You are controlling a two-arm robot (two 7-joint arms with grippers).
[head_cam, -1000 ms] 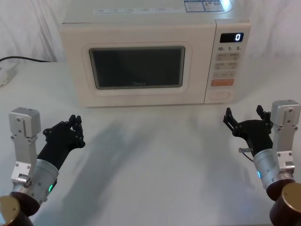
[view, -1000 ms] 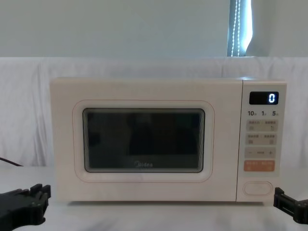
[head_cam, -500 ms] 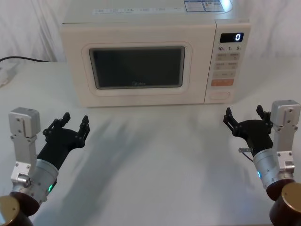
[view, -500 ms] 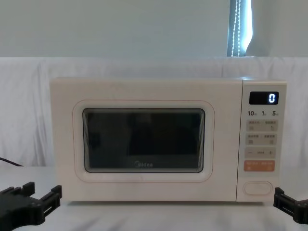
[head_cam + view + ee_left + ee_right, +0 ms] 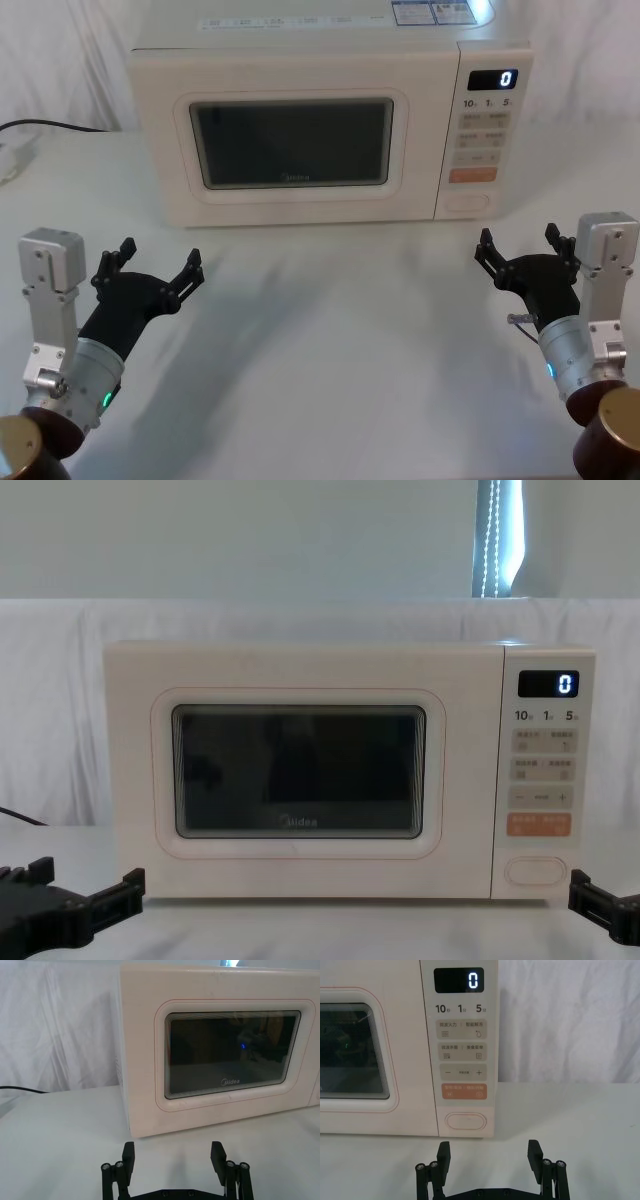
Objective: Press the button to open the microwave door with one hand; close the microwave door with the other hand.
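The cream microwave stands at the back of the table with the microwave door (image 5: 290,205) shut flat against its body; the door also faces my left wrist view (image 5: 142,1060). The button (image 5: 467,201) is the wide blank pill key at the bottom of the control panel, straight ahead in the right wrist view (image 5: 465,1122). My left gripper (image 5: 158,262) hovers low over the table in front of the door's left side, open and holding nothing (image 5: 172,1155). My right gripper (image 5: 518,245) hangs open and holding nothing a short way in front of the button (image 5: 489,1152).
An orange key (image 5: 465,1091) sits just above the button, under the beige printed keys and the display reading 0. A dark cable (image 5: 50,126) runs along the table at the far left. White cloth hangs behind the microwave. The white tabletop (image 5: 330,330) lies between the grippers.
My left gripper's fingers have spread from shut to wide open, staying in the same place. The right gripper and the microwave have not moved.
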